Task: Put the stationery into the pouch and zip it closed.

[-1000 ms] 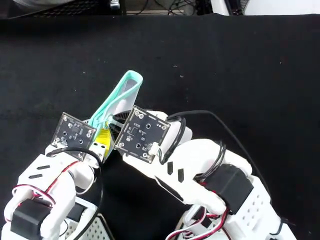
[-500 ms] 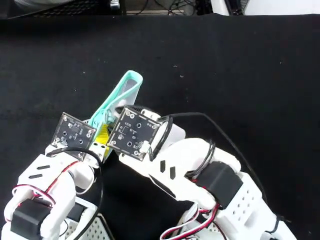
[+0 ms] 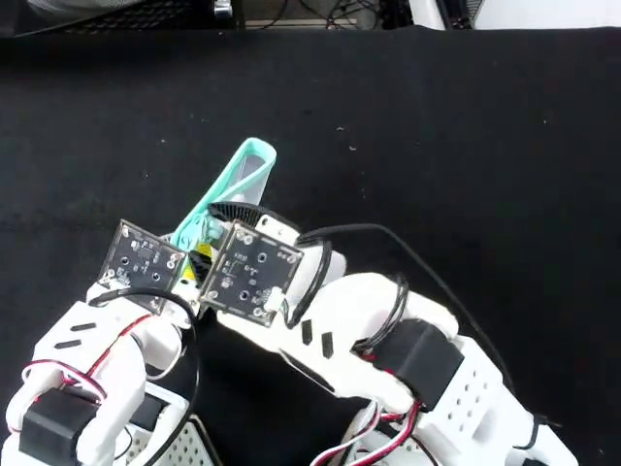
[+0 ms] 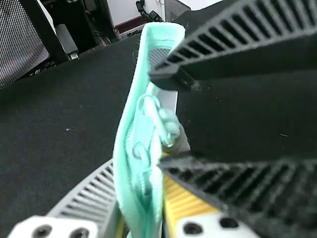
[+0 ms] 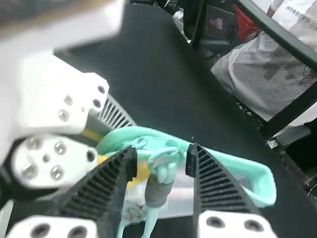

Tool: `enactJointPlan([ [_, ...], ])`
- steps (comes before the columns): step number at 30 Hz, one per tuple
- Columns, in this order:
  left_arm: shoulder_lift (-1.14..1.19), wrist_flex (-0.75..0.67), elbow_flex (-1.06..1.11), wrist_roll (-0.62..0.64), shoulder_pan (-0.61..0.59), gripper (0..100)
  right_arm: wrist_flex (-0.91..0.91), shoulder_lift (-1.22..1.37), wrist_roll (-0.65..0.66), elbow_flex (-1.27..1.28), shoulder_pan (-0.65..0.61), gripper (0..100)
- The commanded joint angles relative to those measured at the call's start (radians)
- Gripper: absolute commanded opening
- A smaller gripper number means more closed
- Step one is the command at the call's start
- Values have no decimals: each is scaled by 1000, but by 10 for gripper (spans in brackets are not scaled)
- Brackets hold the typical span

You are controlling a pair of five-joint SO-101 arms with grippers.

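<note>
- Your left gripper (image 4: 141, 201) is clamped on the near end of the pouch (image 4: 124, 163), with the grey ribbed jaw on one face and the yellow one on the other. That holds the pouch on edge over the black table (image 3: 466, 146), its far end pointing away from both arms.
- The pouch has soft mint fabric edging and pale grey, see-through sides. Judge it light and floppy: it will probably twist or buckle if you drag across the zip line rather than along it. The left clamp is your only anchor.
- You cannot tell from here whether the stationery is inside.
- The zip pull (image 5: 157, 191) is a small grey tab carrying a mint cord loop (image 4: 147, 113), and it sits on the top edge just beyond the left gripper. Take hold of the grey tab itself, since the cord looks limp and likely to slide out of a pinch.
- Your right gripper (image 5: 161, 157) is open, its black ribbed jaws on either side of the loop and tab, not yet pinching them.
</note>
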Motion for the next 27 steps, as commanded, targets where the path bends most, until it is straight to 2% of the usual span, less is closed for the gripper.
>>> enactJointPlan([
  [1, -5, 23, -12, -5, 1, 29, -86, -5, -6, 33, -8, 132],
  [7, -5, 23, -12, -5, 1, 29, -115, -13, 0, 82, 6, 10],
  [14, -5, 18, -13, -8, 1, 29, -69, -13, 0, 76, 87, 17],
  [27, -5, 15, -13, -8, 7, 29, -44, -10, 0, 81, 94, 22],
])
